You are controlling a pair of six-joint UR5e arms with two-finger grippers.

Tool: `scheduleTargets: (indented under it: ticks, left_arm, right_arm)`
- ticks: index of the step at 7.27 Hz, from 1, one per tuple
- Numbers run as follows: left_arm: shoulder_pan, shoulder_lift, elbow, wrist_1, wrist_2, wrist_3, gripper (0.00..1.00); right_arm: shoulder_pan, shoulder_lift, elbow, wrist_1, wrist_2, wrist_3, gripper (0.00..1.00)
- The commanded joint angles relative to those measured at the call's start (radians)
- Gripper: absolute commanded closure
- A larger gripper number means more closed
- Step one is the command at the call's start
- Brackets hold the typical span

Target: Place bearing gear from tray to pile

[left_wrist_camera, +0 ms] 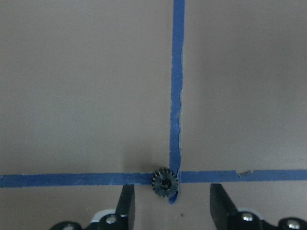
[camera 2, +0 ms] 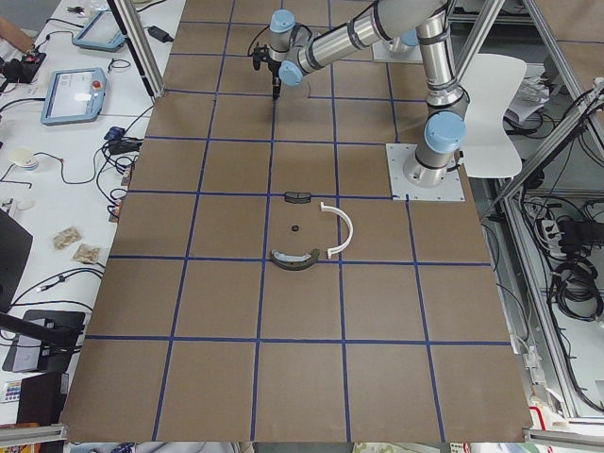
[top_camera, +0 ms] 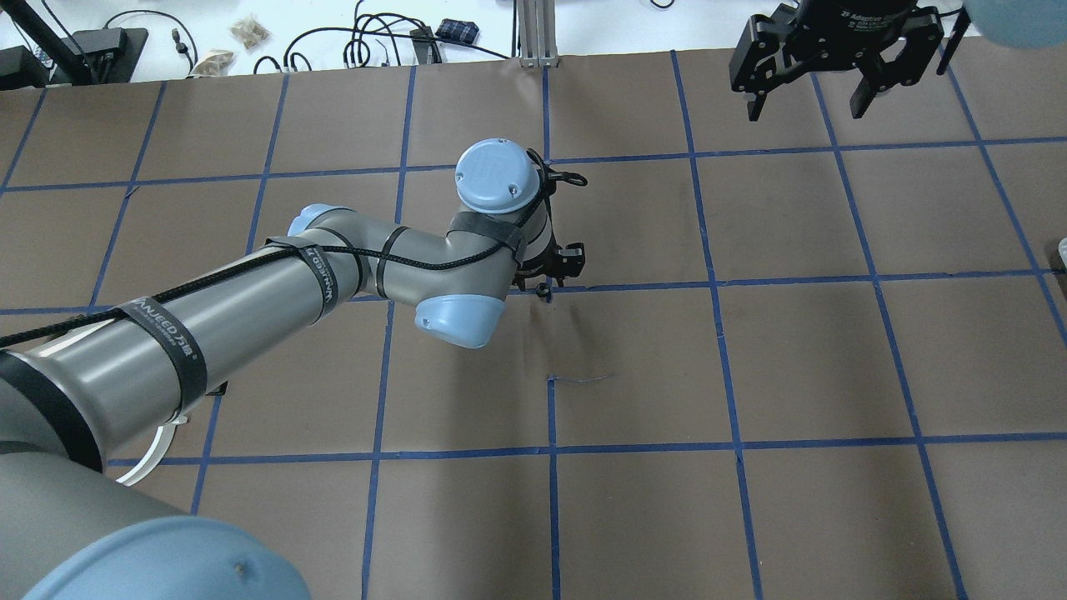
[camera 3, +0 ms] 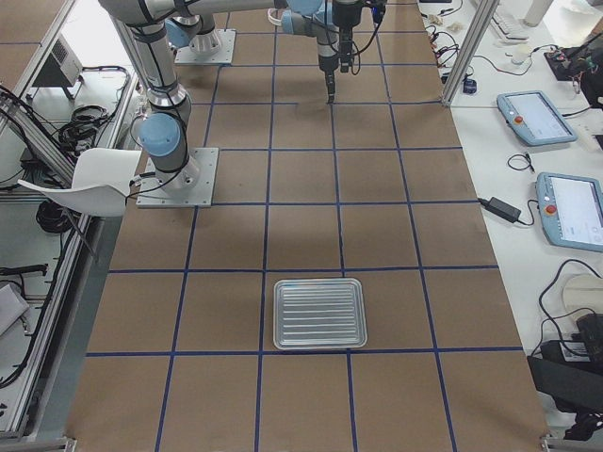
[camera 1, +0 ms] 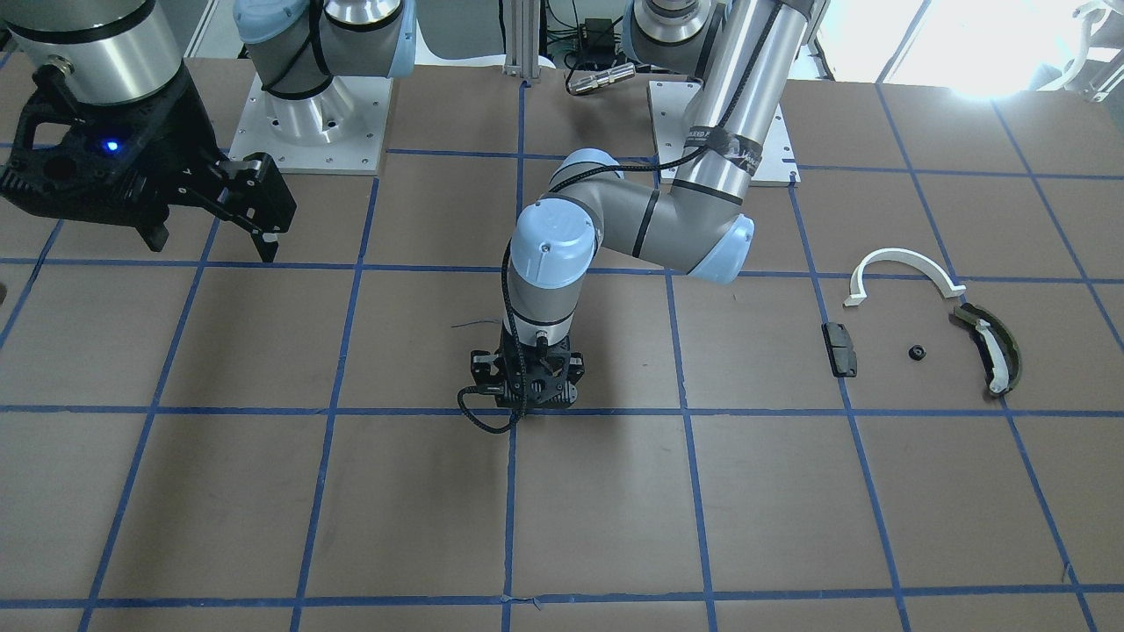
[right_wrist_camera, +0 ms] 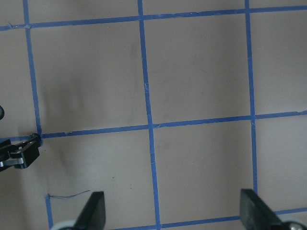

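Note:
A small black bearing gear [left_wrist_camera: 165, 182] lies on the table at a crossing of blue tape lines. My left gripper [left_wrist_camera: 169, 197] is low over it, open, with one finger on each side and not touching it. The gear is hidden at mid-table in the front view [camera 1: 527, 392]. The pile lies on the table apart from it: a white half-ring arc [camera 1: 904, 266], a dark olive curved piece with a white strip [camera 1: 992, 347], a black block [camera 1: 840, 348] and a small black part [camera 1: 917, 354]. My right gripper [top_camera: 834, 79] is open, empty and raised.
A ribbed metal tray [camera 3: 318, 313] sits toward my right end of the table and looks empty. The brown table top [camera 1: 351, 491] carries a grid of blue tape. The left arm's wrist [top_camera: 458, 321] hangs over the table's middle.

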Motion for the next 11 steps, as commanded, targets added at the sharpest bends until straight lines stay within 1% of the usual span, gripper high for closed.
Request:
scheduleTargets:
  ticks: [1,4,5,6,7,8,9,10,11]
  left_arm:
    - [-0.005,-0.025,0.005,0.0,0.016,-0.003,0.39]
    - [-0.006,-0.044,0.023,-0.002,0.019,-0.062,0.39]
    - [-0.008,-0.044,0.025,-0.006,0.03,-0.069,0.46]
    - [-0.008,-0.045,0.026,-0.006,0.028,-0.07,0.58]
    - [-0.008,-0.045,0.026,-0.006,0.031,-0.069,0.72]
    - [-0.008,-0.042,0.028,-0.006,0.031,-0.07,0.82]
    - [-0.008,-0.044,0.022,-0.006,0.033,-0.07,0.89]
    - [-0.003,-0.018,0.034,-0.029,0.037,-0.058,0.89]
    - [0.004,0.01,0.06,-0.101,0.039,-0.046,0.89]
  right_arm:
    - [0.002,0.0,0.001,-0.003,0.004,-0.002,0.0]
    - [0.005,0.0,0.007,-0.004,0.006,-0.003,0.0]
    - [0.002,0.003,0.019,-0.01,0.006,-0.01,0.0]
    - [0.002,0.008,0.019,-0.029,0.017,-0.008,0.0]
    - [0.002,0.011,0.019,-0.036,0.07,-0.008,0.0]
    - [0.003,0.004,0.019,-0.036,0.069,0.004,0.0]
    - [0.005,0.0,0.019,-0.036,0.055,-0.003,0.0]
    - [0.005,0.002,0.019,-0.038,0.057,-0.002,0.0]
    - [0.005,0.002,0.019,-0.036,0.057,-0.002,0.0]
